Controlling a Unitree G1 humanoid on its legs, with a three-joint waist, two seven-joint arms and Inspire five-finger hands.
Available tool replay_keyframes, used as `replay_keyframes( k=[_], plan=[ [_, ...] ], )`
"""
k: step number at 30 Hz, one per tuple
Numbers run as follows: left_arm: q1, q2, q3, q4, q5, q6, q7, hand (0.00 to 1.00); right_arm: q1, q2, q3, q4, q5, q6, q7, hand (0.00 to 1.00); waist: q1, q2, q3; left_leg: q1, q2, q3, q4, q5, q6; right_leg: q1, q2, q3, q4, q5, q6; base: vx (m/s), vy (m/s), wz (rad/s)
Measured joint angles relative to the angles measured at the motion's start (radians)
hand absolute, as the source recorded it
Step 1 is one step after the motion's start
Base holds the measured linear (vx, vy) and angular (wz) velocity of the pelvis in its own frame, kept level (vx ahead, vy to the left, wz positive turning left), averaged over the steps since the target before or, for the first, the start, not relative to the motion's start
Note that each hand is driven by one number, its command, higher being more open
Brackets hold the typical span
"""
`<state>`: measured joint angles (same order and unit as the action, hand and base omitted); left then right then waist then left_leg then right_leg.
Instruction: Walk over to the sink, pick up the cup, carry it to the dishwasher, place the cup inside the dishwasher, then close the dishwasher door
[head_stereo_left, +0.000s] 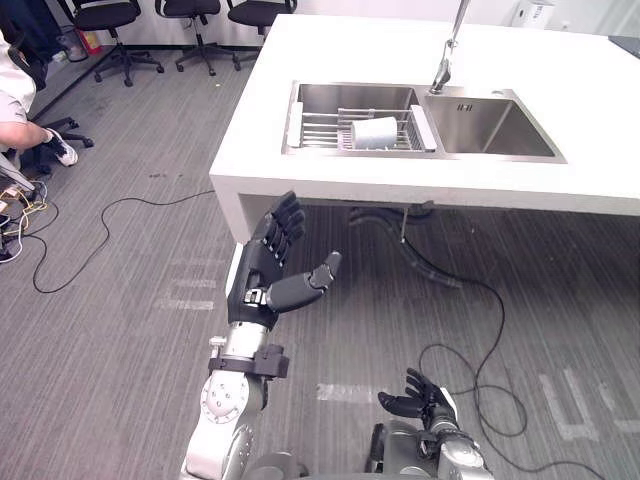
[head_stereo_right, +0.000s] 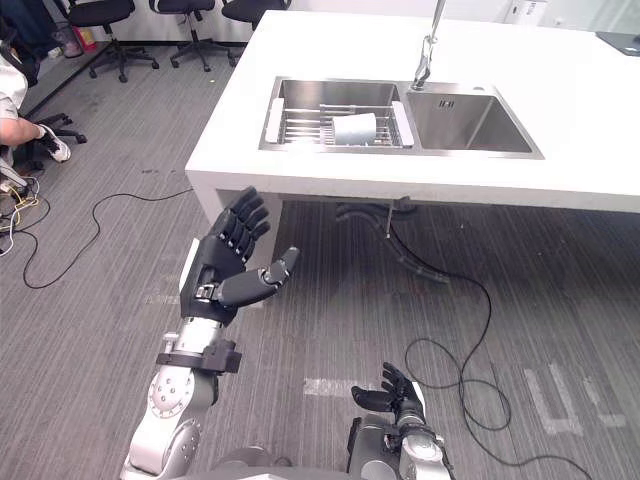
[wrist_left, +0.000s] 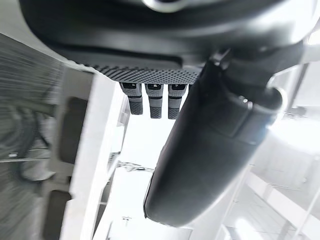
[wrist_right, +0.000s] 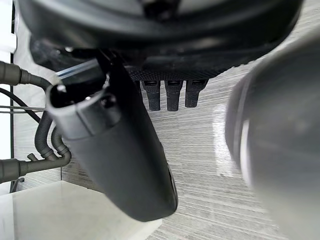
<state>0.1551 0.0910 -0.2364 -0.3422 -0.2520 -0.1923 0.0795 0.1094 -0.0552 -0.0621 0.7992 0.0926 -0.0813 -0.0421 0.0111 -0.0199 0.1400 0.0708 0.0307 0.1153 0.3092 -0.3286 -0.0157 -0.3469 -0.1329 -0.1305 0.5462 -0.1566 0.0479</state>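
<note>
left hand (head_stereo_left: 268, 262): raised, fingers spread, empty | right hand (head_stereo_left: 422, 398): low, relaxed, empty

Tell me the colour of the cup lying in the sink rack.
White; the small plastic cup shows best in the left eye view.

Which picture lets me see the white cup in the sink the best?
The left eye view. The cup lies on its side on the wire rack in the sink, whole and with nothing in front. The right eye view shows it almost the same. The wrist views face the counter side and the floor instead.
</note>
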Motion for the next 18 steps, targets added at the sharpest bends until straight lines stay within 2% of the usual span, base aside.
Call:
replay_keyframes(
  k=[2, 3, 4, 5, 6, 8, 9, 10, 12, 13, 14, 15, 16, 18],
  plan=[
    [0.005, -0.033, -0.006, 0.012, 0.001, 0.006, 0.01, 0.9, 0.01, -0.028, 0.009, 0.022, 0.0, 0.003, -0.001, 0.9, 0.0, 0.048, -0.024, 0.017, 0.062, -0.017, 0.027, -0.012, -0.019, 0.038, 0.046, -0.04, 0.003, -0.013, -0.036, 0.52, -0.279, 0.18],
    [0.0, -0.056, -0.007, 0.012, 0.009, 0.006, 0.011, 0.9, 0.022, -0.041, 0.012, 0.016, 0.0, 0.003, 0.0, 0.9, -0.001, 0.064, -0.027, 0.001, 0.094, -0.019, 0.11, -0.008, -0.044, 0.083, 0.07, -0.063, -0.02, -0.026, -0.055, 0.47, -0.249, 0.16],
    [-0.004, -0.066, -0.006, 0.012, 0.013, 0.006, 0.012, 0.9, 0.027, -0.043, 0.013, 0.013, 0.0, 0.003, 0.0, 0.9, 0.001, 0.066, -0.025, -0.015, 0.109, -0.019, 0.178, 0.005, -0.063, 0.112, 0.082, -0.068, -0.035, -0.033, -0.066, 0.46, -0.262, 0.12],
    [-0.01, -0.077, -0.007, 0.011, 0.016, 0.006, 0.018, 0.9, 0.039, -0.045, 0.028, 0.003, 0.001, 0.003, -0.002, 0.9, 0.003, 0.068, -0.024, -0.082, 0.142, -0.024, 0.37, 0.064, -0.099, 0.176, 0.103, -0.074, -0.075, -0.041, -0.08, 0.43, -0.244, -0.02],
    [-0.012, -0.09, -0.007, 0.01, 0.016, 0.006, 0.022, 0.9, 0.057, -0.052, 0.042, -0.025, 0.002, 0.003, -0.002, 0.9, 0.007, 0.068, -0.024, -0.156, 0.181, -0.023, 0.567, 0.1, -0.106, 0.243, 0.119, -0.074, -0.121, -0.047, -0.089, 0.4, -0.215, -0.05],
    [-0.011, -0.101, -0.008, 0.002, 0.016, 0.006, 0.025, 0.9, 0.076, -0.056, 0.046, -0.058, 0.002, 0.002, -0.004, 0.9, 0.017, 0.066, -0.022, -0.247, 0.211, -0.014, 0.723, 0.085, -0.088, 0.328, 0.129, -0.071, -0.173, -0.055, -0.103, 0.32, -0.113, -0.12],
    [-0.011, -0.105, -0.007, -0.008, 0.016, 0.004, 0.025, 0.9, 0.084, -0.061, 0.046, -0.076, 0.002, 0.0, -0.004, 0.9, 0.029, 0.066, -0.026, -0.301, 0.22, -0.008, 0.731, 0.065, -0.077, 0.356, 0.132, -0.061, -0.2, -0.06, -0.111, 0.26, -0.054, -0.18],
    [-0.011, -0.107, -0.005, -0.013, 0.016, 0.003, 0.025, 0.9, 0.082, -0.063, 0.045, -0.077, 0.002, -0.001, -0.004, 0.9, 0.034, 0.069, -0.027, -0.323, 0.221, -0.004, 0.712, 0.056, -0.072, 0.369, 0.132, -0.054, -0.213, -0.061, -0.112, 0.27, 0.035, -0.24],
    [-0.012, -0.105, -0.004, -0.017, 0.018, -0.005, 0.025, 0.9, 0.071, -0.071, 0.046, -0.063, 0.003, -0.001, -0.003, 0.9, 0.052, 0.071, -0.029, -0.364, 0.196, 0.006, 0.569, 0.031, -0.058, 0.402, 0.126, -0.035, -0.252, -0.062, -0.111, 0.23, 0.101, -0.2],
    [-0.012, -0.101, -0.004, -0.015, 0.02, -0.006, 0.026, 0.9, 0.059, -0.071, 0.047, -0.04, 0.003, -0.001, -0.003, 0.9, 0.059, 0.068, -0.027, -0.364, 0.155, -0.001, 0.395, 0.043, -0.046, 0.421, 0.113, -0.024, -0.269, -0.066, -0.098, 0.26, 0.184, -0.14],
    [-0.012, -0.103, -0.005, -0.01, 0.021, -0.006, 0.026, 0.9, 0.046, -0.081, 0.047, -0.015, 0.003, -0.001, -0.003, 0.9, 0.058, 0.08, -0.034, -0.35, 0.104, -0.033, 0.173, 0.119, -0.038, 0.422, 0.104, -0.012, -0.266, -0.081, -0.065, 0.31, 0.235, -0.15],
    [-0.012, -0.105, -0.005, -0.004, 0.025, -0.006, 0.026, 0.9, 0.043, -0.088, 0.047, -0.002, 0.003, -0.002, -0.003, 0.9, 0.059, 0.096, -0.042, -0.337, 0.094, -0.058, 0.087, 0.222, -0.025, 0.423, 0.108, -0.001, -0.262, -0.093, -0.046, 0.35, 0.232, -0.27],
    [-0.012, -0.081, 0.01, 0.014, 0.048, -0.001, 0.029, 0.9, 0.019, -0.074, 0.05, 0.058, 0.003, 0.002, 0.001, 0.9, 0.063, 0.062, -0.04, -0.292, 0.059, -0.032, 0.052, 0.257, -0.001, 0.44, 0.084, 0.054, -0.279, -0.099, -0.032, 0.28, 0.176, -0.22],
    [-0.024, -0.057, 0.021, 0.026, 0.064, 0.001, 0.032, 0.9, 0.017, -0.062, 0.049, 0.071, 0.003, 0.001, 0.001, 0.9, 0.062, 0.03, -0.043, -0.293, 0.029, -0.018, 0.049, 0.241, 0.017, 0.456, 0.059, 0.08, -0.323, -0.099, -0.015, 0.3, 0.142, -0.08]
  ],
)
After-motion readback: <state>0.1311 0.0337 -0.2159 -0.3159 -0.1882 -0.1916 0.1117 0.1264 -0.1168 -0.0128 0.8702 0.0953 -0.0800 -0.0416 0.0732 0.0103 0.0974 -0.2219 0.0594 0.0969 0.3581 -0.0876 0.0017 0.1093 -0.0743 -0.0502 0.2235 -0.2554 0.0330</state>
